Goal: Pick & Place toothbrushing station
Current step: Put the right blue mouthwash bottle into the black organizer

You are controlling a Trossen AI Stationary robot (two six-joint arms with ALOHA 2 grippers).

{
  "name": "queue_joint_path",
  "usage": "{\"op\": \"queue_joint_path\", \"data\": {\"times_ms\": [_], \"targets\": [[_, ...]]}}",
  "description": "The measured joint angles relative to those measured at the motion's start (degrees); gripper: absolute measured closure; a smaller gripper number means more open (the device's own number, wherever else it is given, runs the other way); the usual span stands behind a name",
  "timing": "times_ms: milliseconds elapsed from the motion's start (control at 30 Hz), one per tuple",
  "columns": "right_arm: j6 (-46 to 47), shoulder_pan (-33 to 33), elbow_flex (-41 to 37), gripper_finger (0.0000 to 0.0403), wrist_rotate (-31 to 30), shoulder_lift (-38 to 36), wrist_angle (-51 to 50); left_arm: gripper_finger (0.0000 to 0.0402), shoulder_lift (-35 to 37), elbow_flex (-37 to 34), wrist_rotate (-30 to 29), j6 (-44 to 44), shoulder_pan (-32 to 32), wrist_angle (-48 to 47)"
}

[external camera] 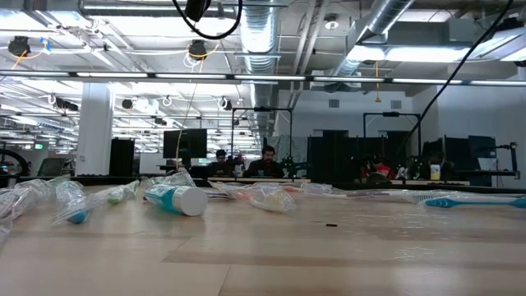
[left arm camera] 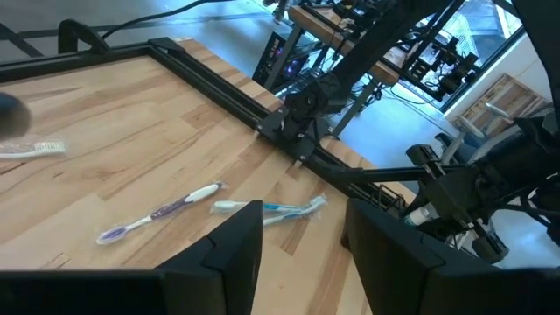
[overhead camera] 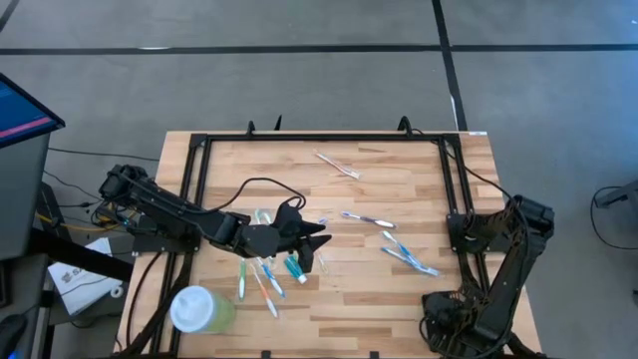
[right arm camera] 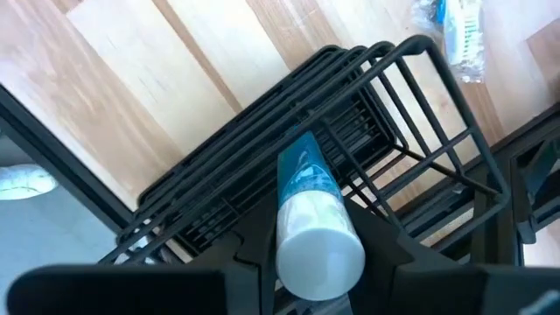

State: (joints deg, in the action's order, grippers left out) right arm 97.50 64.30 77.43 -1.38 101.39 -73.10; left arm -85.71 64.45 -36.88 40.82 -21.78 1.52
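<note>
The toothbrushing station [right arm camera: 262, 109], a black wire holder, stands on the wooden table at its right edge, right under my right gripper [right arm camera: 317, 214]. That gripper [overhead camera: 467, 235] points straight down and is shut on a teal toothpaste tube with a white cap [right arm camera: 317, 236]. In the high view the arm hides the station. My left gripper [overhead camera: 317, 242] hovers open over the table's middle, tilted slightly down. In the left wrist view the gap of my left gripper [left arm camera: 302, 223] holds nothing. My right gripper pinches the tube's body [right arm camera: 302, 175] between its two fingers from above. The tube stands upright with its white cap [right arm camera: 319, 254] up, reaching far back between the fingers. Its lower end [right arm camera: 296, 150] sits at the holder's top wires; whether it touches them I cannot tell.
Loose toothbrushes lie mid-table [overhead camera: 369, 219], right of centre [overhead camera: 409, 257] and at the far side [overhead camera: 337, 165]; more lie near the left gripper [overhead camera: 261, 274], with a second tube [overhead camera: 296, 267]. A pale green cup [overhead camera: 199, 309] sits at the near left. A black frame [overhead camera: 319, 138] rims the table.
</note>
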Motion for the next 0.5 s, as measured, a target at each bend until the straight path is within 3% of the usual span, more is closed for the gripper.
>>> {"op": "queue_joint_path", "data": {"times_ms": [500], "targets": [[2.15,0.56,-1.23,0.0315,0.28,1.09,-0.07,0.0243,0.0,0.0,0.01,-0.52,0.0,0.0]]}}
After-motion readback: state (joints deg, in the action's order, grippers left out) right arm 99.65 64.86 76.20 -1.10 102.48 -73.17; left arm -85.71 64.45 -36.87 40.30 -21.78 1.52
